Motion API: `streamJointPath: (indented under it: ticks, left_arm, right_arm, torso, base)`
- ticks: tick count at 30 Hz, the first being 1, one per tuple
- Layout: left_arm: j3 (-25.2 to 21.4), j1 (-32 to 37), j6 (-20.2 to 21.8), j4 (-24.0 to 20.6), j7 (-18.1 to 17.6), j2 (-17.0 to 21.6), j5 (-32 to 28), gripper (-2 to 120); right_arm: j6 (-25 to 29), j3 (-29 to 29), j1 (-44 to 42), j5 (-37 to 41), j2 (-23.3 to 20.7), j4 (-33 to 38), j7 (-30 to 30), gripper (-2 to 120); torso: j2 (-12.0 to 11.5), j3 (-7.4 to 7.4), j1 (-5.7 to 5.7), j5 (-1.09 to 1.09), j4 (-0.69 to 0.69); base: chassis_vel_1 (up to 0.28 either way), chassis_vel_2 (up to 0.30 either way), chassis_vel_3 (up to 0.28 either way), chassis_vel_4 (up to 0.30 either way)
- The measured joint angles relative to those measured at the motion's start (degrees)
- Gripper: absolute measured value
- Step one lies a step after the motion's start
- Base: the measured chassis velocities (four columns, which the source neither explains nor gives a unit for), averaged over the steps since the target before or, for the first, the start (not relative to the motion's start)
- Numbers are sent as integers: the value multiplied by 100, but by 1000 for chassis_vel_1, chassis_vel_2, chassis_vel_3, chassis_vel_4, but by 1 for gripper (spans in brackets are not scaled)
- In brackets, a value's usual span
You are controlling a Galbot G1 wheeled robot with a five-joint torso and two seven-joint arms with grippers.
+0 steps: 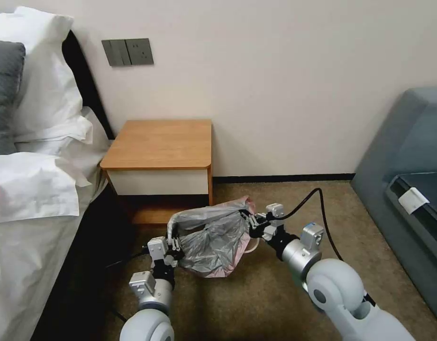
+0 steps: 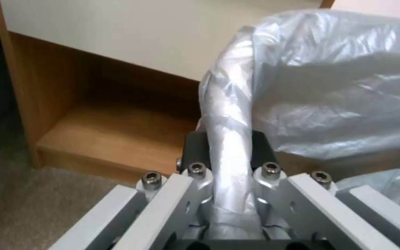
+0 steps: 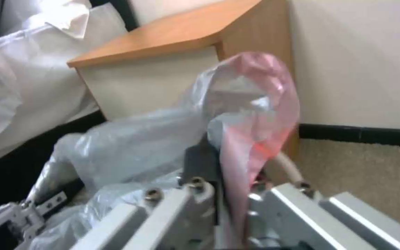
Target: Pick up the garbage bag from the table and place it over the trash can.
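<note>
on the carpet (image 1: 256,293) before the table (image 1: 161,142), garbage bag (image 1: 213,241) between left gripper (image 1: 173,246) and right gripper (image 1: 253,222), jaws clamped on it

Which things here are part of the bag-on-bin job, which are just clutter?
Job: bag, pinched by left gripper and right gripper; bin, rim peeking from under the bag; table.
Clutter: pillows, bed, wall sockets, sofa.

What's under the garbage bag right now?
Under the garbage bag, stretched between left gripper and right gripper, only a cream trash can rim peeks out; the rest is covered.
</note>
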Motion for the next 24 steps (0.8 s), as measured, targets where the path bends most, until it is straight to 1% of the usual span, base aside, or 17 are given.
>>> streamJointPath:
  ticks: [1, 2, 3, 5, 6, 7, 9, 11, 13, 15, 17, 18, 19, 20, 21, 22, 24]
  left_arm:
    - [-4, 0, 0, 0, -1, -7, -3, 6]
    - [-4, 0, 0, 0, -1, -7, -3, 6]
    - [-7, 0, 0, 0, 0, -9, -6, 6]
    - [-39, 1, 0, -6, 0, -9, -33, 6]
    - [-39, 1, 0, -6, 0, -9, -33, 6]
    - [-55, -2, 0, -9, 0, -9, -46, 6]
    - [-149, -50, 15, -10, -1, -28, -120, 6]
    - [-170, -60, 19, -10, -1, -31, -134, 6]
    - [-283, -111, 41, -15, -2, -33, -226, 6]
    - [-298, -113, 46, -22, -2, -27, -251, 6]
    - [-361, -102, 59, -79, -2, 9, -371, 6]
    - [-361, -102, 59, -79, -2, 9, -371, 6]
    - [-382, -86, 54, -96, 8, 23, -404, 6]
    - [-382, -86, 54, -96, 8, 23, -404, 6]
    - [-392, -67, 33, -107, 29, 33, -418, 6]
    - [-409, -44, -23, -114, 70, 47, -433, 6]
    - [-419, -35, -56, -124, 91, 55, -435, 6]
  right_arm:
    - [5, -4, -33, -26, -3, 17, -6, 12]
    - [5, -4, -33, -26, -3, 17, -6, 12]
    - [19, -5, -67, -46, -12, 45, -8, 18]
    - [45, 0, -137, -57, -62, 122, -12, 25]
    - [45, 0, -137, -57, -62, 122, -12, 25]
    - [55, 7, -158, -58, -84, 149, -16, 29]
    - [144, 73, -259, -58, -187, 285, -45, 41]
    - [161, 87, -277, -58, -202, 306, -53, 43]
    - [285, 188, -351, 37, -266, 401, -101, 55]
    - [304, 205, -350, 94, -266, 404, -101, 57]
    - [322, 272, -175, 671, -165, 346, 115, 70]
    - [322, 272, -175, 671, -165, 346, 115, 70]
    - [299, 288, -20, 1046, -78, 246, 320, 76]
    - [299, 288, -20, 1046, -78, 246, 320, 76]
    - [225, 308, 117, 1407, -19, 169, 477, 81]
    - [106, 326, 283, 1833, 32, 80, 655, 89]
    - [59, 327, 346, 1992, 47, 43, 725, 90]
  torso:
    - [0, 0, 0, 0, 0]
    - [0, 0, 0, 0, 0]
    - [0, 0, 0, 0, 0]
    - [0, 0, 0, 0, 0]
    - [0, 0, 0, 0, 0]
    - [0, 0, 0, 0, 0]
    - [0, 0, 0, 0, 0]
    - [0, 0, 0, 0, 0]
    - [0, 0, 0, 0, 0]
    - [0, 0, 0, -1, 0]
    - [0, 0, 0, -1, 0]
    - [0, 0, 0, -1, 0]
    - [0, 0, 0, 0, 0]
    - [0, 0, 0, 0, 0]
    - [0, 0, 0, 0, 0]
    - [0, 0, 0, 0, 0]
    - [0, 0, 0, -1, 1]
  base:
    - [0, 0, 0, 0]
    - [0, 0, 0, 0]
    - [0, 0, 0, 0]
    - [0, 0, 0, 0]
    - [0, 0, 0, 0]
    - [0, 0, 0, 0]
    - [0, 0, 0, 0]
    - [0, 0, 0, 0]
    - [0, 0, 0, 0]
    - [0, 0, 0, 0]
    - [0, 0, 0, 0]
    - [0, 0, 0, 0]
    - [0, 0, 0, 0]
    - [0, 0, 0, 0]
    - [0, 0, 0, 0]
    - [0, 0, 0, 0]
    - [0, 0, 0, 0]
